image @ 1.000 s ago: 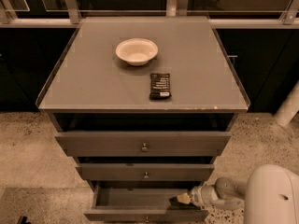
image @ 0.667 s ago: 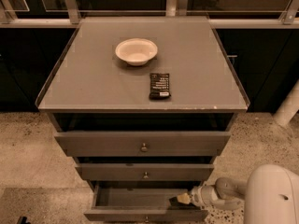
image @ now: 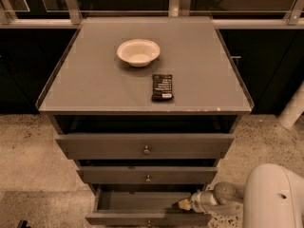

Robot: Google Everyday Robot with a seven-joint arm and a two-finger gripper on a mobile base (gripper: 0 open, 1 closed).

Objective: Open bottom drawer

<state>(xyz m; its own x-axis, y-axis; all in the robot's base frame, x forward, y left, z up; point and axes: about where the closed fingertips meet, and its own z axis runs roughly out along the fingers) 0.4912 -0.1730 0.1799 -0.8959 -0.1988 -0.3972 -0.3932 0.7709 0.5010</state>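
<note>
The grey cabinet has three drawers. The bottom drawer (image: 142, 207) is pulled out at the lower edge of the camera view, its inside showing empty, its front (image: 147, 219) and knob half cut off by the frame. My gripper (image: 184, 204) is at the drawer's right side, its tip just over the top edge of the drawer front near the right corner. The white arm (image: 273, 198) comes in from the lower right.
The top drawer (image: 145, 146) and middle drawer (image: 147, 175) are shut, each with a small knob. On the cabinet top (image: 95, 80) stand a white bowl (image: 138, 52) and a black packet (image: 162, 87). Speckled floor lies around; a white post (image: 292, 108) stands right.
</note>
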